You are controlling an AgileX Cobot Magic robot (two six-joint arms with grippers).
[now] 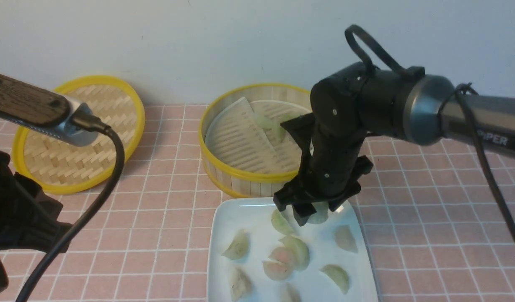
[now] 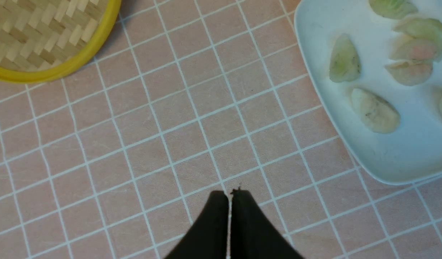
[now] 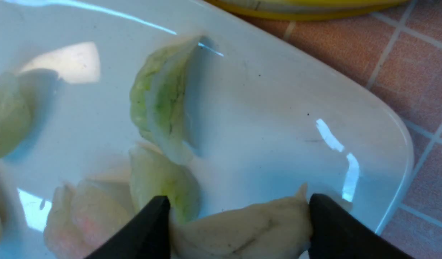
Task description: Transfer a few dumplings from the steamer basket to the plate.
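Note:
My right gripper (image 1: 306, 213) hangs low over the far edge of the white plate (image 1: 223, 222). In the right wrist view its fingers (image 3: 238, 230) are shut on a whitish dumpling (image 3: 242, 230), one finger at each end, just above the plate (image 3: 278, 108). Several dumplings lie on the plate, among them a green one (image 3: 163, 104) and a pinkish one (image 1: 278, 255). The steamer basket (image 1: 257, 178) stands behind the plate with pale green dumplings (image 1: 265, 122) still inside. My left gripper (image 2: 229, 192) is shut and empty over the tiled table, left of the plate (image 2: 404, 158).
The flat woven lid (image 1: 79, 134) with a yellow rim lies at the back left. A black cable (image 1: 110, 176) hangs from the left arm. The basket's slatted floor has a pale strip across it. A wall stands close behind the basket.

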